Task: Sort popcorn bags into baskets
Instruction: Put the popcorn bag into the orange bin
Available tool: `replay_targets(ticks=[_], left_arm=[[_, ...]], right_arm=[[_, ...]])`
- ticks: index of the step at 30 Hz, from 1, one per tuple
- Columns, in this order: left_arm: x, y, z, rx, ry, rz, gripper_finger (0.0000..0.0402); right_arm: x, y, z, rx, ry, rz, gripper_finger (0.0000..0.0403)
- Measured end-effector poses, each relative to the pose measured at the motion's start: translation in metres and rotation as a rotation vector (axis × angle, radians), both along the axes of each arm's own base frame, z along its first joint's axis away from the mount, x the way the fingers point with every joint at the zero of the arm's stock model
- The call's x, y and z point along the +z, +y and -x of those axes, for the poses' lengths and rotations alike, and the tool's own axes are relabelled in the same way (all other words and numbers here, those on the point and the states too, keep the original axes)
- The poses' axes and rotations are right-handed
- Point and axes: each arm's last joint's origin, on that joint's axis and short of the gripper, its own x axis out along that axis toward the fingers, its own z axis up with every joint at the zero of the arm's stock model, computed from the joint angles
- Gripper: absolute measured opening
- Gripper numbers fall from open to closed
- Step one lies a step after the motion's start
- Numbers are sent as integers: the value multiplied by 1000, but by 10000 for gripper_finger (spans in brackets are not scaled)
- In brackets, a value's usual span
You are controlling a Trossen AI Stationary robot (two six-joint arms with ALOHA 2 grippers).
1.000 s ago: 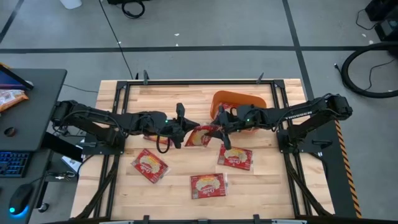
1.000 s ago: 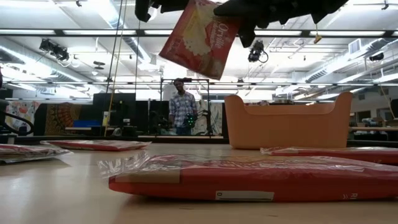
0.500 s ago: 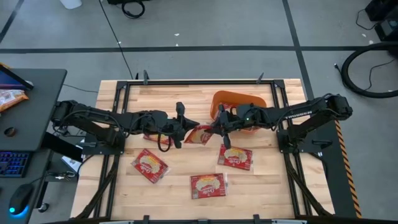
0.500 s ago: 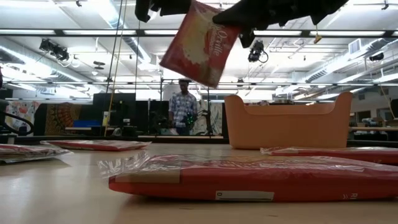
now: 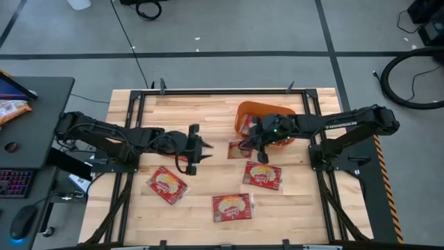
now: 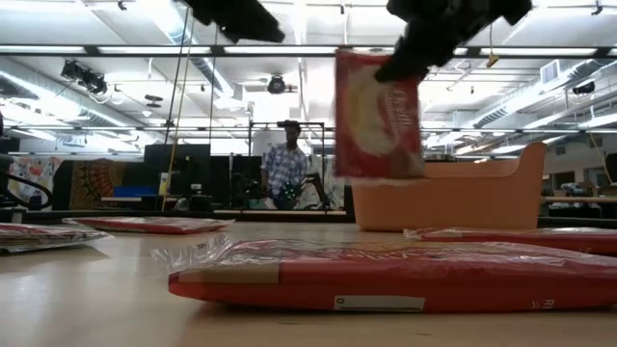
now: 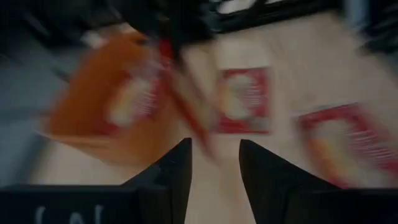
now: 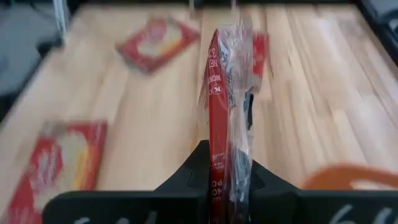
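Note:
My right gripper is shut on a red popcorn bag, which hangs in the air just left of the orange basket. Another bag lies inside the basket. My left gripper stands open and empty a little to the left of the held bag, above the table. Four more bags lie flat on the wood: one near the left, one at the near middle, one below the right gripper and one partly hidden under the left gripper. My right gripper pinches the bag's upper edge near one corner between its two fingers. The fingers come slanting down from the table's right. The bag hangs upright below them, clear of the table, edge-on to the wrist view.
A black frame rail runs round the table top. The basket's wall stands right behind the held bag. A desk with a keyboard and an orange-and-white packet stands off the left side. A person stands in the room beyond.
The bag has passed from my left gripper to my right. The left gripper has opened, let go and drawn back toward the table's left edge. The right gripper has shut on the bag and carried it toward the basket. The bag has swung from tilted to hanging upright.

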Motion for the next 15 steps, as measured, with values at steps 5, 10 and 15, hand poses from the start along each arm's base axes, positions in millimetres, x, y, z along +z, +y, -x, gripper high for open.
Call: replay_targets(ticks=[5, 10, 15], left_arm=[[-15, -6, 9, -76, 206, 317, 134], [-19, -5, 19, -76, 308, 348, 133], [-2, 1, 35, -33, 199, 245, 133]], right_arm=[[28, -5, 8, -41, 54, 75, 30], [47, -15, 14, -53, 115, 144, 30], [61, -35, 22, -76, 169, 133, 31]])
